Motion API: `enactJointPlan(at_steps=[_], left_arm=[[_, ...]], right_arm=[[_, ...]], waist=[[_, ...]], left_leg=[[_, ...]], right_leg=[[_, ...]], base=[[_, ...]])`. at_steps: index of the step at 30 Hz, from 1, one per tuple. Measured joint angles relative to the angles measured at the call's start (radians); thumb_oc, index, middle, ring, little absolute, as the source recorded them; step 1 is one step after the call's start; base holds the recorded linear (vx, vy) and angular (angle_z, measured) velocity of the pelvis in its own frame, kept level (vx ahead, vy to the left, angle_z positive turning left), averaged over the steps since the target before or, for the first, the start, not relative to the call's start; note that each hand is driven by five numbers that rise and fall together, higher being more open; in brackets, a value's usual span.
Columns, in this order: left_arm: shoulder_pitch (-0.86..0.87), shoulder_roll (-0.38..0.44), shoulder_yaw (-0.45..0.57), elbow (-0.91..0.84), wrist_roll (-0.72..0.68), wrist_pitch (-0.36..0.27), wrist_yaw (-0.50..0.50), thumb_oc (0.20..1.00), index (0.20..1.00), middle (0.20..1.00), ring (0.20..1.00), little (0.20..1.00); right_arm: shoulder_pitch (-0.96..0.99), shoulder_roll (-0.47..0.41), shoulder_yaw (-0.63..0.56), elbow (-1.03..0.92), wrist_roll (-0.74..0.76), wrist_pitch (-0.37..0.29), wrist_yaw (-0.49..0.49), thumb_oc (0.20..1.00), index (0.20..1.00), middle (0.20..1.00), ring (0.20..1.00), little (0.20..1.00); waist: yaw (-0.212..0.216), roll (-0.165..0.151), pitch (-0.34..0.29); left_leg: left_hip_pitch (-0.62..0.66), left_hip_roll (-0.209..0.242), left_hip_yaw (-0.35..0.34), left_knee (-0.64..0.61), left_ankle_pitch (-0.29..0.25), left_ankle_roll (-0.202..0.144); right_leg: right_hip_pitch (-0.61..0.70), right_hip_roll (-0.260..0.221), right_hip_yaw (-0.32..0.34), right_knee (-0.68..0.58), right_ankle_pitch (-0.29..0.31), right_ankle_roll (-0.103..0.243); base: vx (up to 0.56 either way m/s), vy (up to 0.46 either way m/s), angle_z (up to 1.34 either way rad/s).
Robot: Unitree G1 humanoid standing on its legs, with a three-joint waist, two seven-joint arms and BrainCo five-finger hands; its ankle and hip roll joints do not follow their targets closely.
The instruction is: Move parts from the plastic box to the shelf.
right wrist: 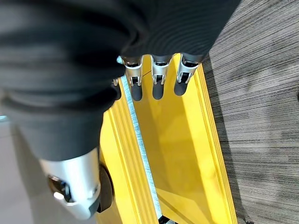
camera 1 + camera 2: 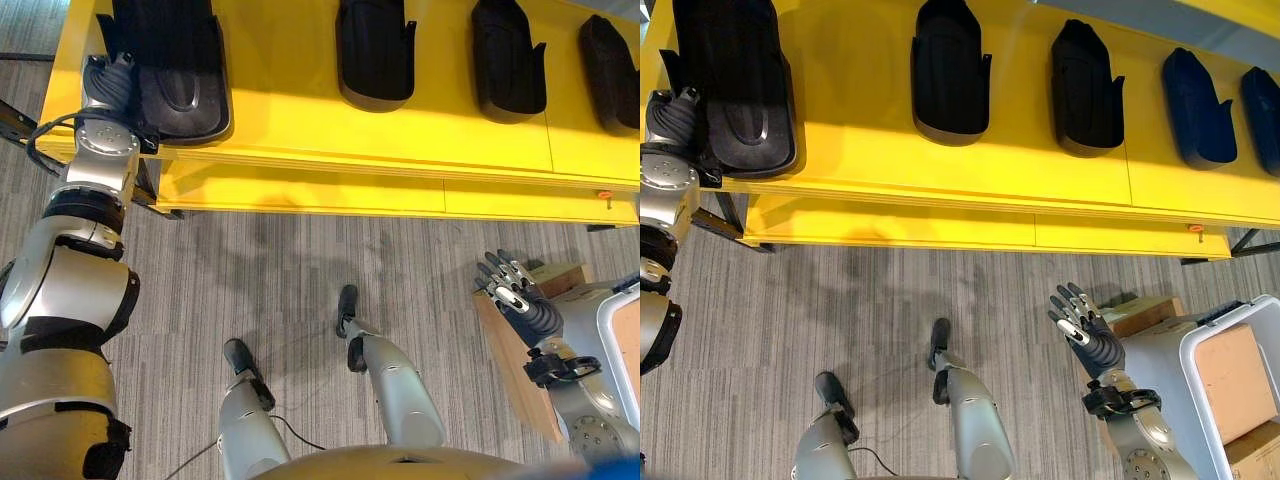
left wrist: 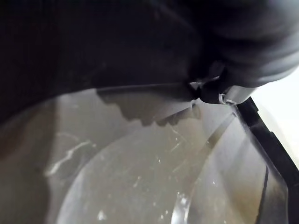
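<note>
The yellow shelf point(image 2: 300, 130) runs across the top and carries several black moulded parts in a row. The leftmost part point(image 2: 180, 70) lies at the shelf's left end, and my left hand point(image 2: 108, 85) is against its left edge, the fingers hidden by the part. Seen from the left wrist, that part's glossy dark surface point(image 3: 140, 177) sits right under the hand's cover point(image 3: 233, 37). My right hand point(image 2: 1085, 320) hangs open and empty over the floor, fingers point(image 1: 158, 86) straight, just left of the white plastic box point(image 2: 1200, 350).
More parts lie along the shelf point(image 2: 375, 50), point(image 2: 508, 60), point(image 2: 1198, 105). A brown cardboard box point(image 2: 1145, 315) sits on the floor beside the plastic box, which holds cardboard point(image 2: 1230, 385). Grey carpet point(image 2: 300, 280) lies open in front of the shelf.
</note>
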Motion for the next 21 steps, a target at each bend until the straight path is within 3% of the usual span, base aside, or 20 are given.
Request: enactJointPlan(at_steps=[21], left_arm=[[-0.031, 0.0, 0.003, 0.039, -0.016, 0.0, -0.004, 0.2, 0.2, 0.2, 0.2, 0.2]], right_arm=[[0.0, -0.002, -0.032, -0.009, 0.032, 0.008, 0.002, 1.0, 1.0, 1.0, 1.0, 1.0]], waist=[[0.002, 0.028, -0.013]], left_leg=[[-0.038, -0.008, 0.035, -0.003, -0.004, 0.002]], right_leg=[[-0.059, 0.0, 0.034, -0.022, 0.025, -0.001]], base=[[0.03, 0.014, -0.04]])
